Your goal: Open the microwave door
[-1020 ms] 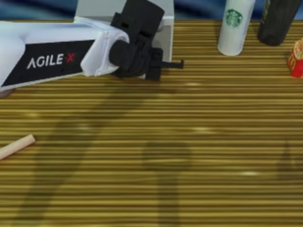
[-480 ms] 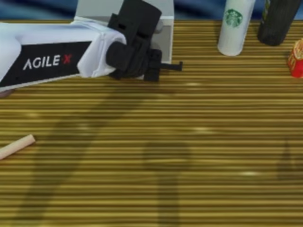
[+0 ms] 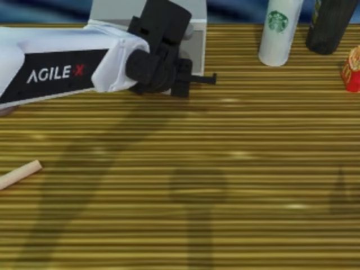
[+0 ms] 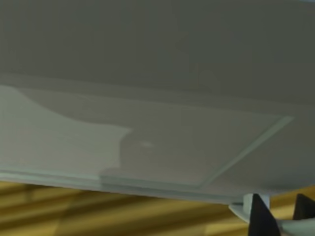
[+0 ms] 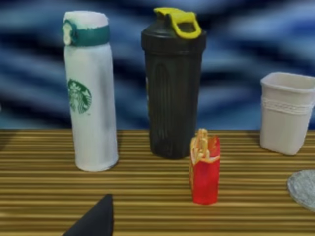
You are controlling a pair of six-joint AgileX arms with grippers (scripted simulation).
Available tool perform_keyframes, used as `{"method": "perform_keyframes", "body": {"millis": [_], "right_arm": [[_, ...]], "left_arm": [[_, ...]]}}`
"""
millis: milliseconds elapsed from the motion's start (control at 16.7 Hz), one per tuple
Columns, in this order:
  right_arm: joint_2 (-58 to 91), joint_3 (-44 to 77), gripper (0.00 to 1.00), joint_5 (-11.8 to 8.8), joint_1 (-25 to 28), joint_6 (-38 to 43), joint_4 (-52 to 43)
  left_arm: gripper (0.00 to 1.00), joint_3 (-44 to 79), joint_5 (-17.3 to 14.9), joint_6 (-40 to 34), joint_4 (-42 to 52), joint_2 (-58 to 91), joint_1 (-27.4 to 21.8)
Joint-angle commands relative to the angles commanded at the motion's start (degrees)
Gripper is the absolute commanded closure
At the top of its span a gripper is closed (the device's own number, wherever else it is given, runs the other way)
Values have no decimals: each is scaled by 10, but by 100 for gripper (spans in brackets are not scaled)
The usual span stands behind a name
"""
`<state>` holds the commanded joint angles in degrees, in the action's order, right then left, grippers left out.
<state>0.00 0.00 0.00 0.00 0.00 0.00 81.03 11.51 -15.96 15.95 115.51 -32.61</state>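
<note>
The light grey microwave stands at the table's back edge, left of centre, mostly hidden under my left arm. My left gripper sits at its front right corner. In the left wrist view the microwave door with its translucent window fills most of the picture. Two dark fingertips rise just past the door's corner, and my left gripper is shut on the pale door handle. My right arm is out of the top view. Only one dark fingertip of its open gripper shows, low over the table.
A white green-logo cup, a black shaker bottle and a red fries box stand at the back right. A wooden stick lies at the left edge. The right wrist view adds a white tub and a grey disc.
One second ago my left arm shifted slightly left with its wrist turning a little. Over the last half second nothing has visibly moved.
</note>
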Motion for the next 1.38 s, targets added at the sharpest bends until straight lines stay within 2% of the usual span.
{"method": "perform_keyframes", "body": {"millis": [600,1080,1380], "right_arm": [[0,0,0,0,0,0,0],[0,0,0,0,0,0,0],[0,0,0,0,0,0,0]], "left_arm": [[100,0,0,0,0,0,0],[100,-33,-27,33,-17,-23,8],[100,-35,-28,34,-18,-23,8]]}}
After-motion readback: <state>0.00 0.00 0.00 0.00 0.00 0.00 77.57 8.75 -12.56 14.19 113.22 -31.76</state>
